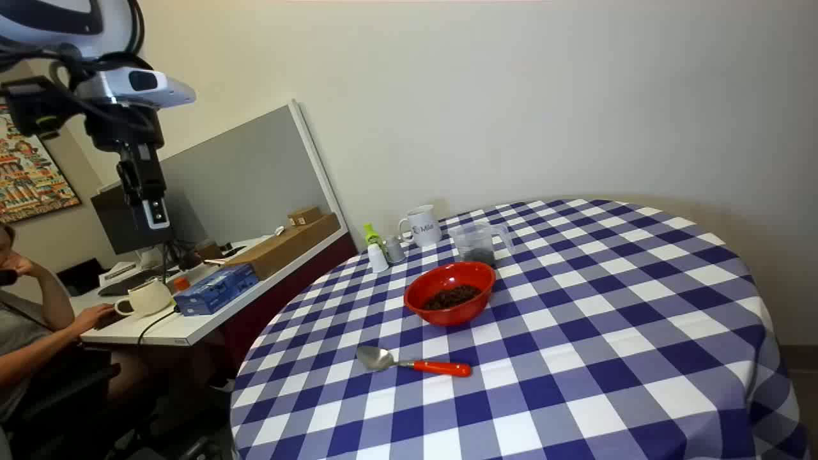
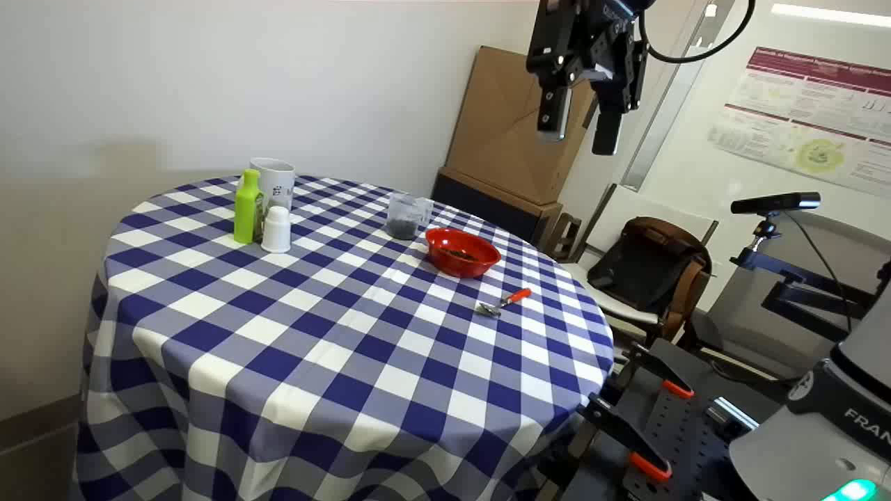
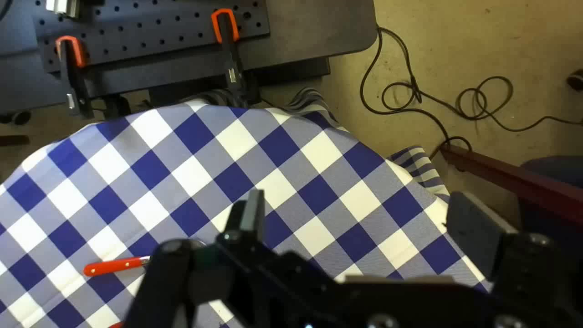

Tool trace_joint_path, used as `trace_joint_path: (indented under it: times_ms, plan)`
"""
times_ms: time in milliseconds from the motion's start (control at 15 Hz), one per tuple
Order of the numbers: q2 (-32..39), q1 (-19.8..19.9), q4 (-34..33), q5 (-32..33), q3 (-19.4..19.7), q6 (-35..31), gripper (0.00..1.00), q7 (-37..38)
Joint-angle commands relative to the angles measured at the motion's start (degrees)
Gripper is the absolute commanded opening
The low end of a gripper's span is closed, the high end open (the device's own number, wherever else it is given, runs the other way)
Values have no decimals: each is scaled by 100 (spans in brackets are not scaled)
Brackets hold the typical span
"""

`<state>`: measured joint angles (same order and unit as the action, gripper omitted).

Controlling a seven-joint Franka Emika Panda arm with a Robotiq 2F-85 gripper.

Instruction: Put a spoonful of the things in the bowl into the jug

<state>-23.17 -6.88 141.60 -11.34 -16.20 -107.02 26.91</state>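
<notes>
The red bowl (image 1: 441,316) holds small dark brown pieces and stands on the checked table, also in an exterior view (image 2: 461,267). The clear jug (image 1: 471,235), with dark stuff at its bottom, stands just behind it, also in an exterior view (image 2: 404,214). The metal spoon with a red handle (image 1: 442,368) lies flat in front of the bowl, also in an exterior view (image 2: 516,297). In the wrist view its handle (image 3: 114,265) shows; a finger hides its head. My gripper (image 2: 579,136) is open and empty, high above the table, also in the wrist view (image 3: 357,214).
A white mug (image 1: 424,226), a green bottle (image 2: 247,207) and a white shaker (image 2: 277,231) stand beyond the bowl and jug. Black clamps with orange pads (image 3: 227,45) sit at the robot's mount beside the table edge. A person sits at a desk (image 1: 185,326) beside the table.
</notes>
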Motion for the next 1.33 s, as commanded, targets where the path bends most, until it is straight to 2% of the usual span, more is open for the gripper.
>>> trace_joint_path:
  times_ms: [0, 133, 267, 400, 600, 867, 1267]
  plan:
    - [6, -54, -10, 22, 52, 10, 100, 17]
    - [25, -42, -18, 196, 9, 26, 100, -8]
    - [118, -73, -91, 713, -19, 174, 100, -436]
    - [185, 23, -164, 865, -20, 133, 100, -28]
    - [245, 182, -221, 526, 119, 22, 100, 660]
    - [208, 430, -140, 143, 487, -119, 100, 1000]
    - [166, 877, 58, 76, 784, -635, 100, 2026]
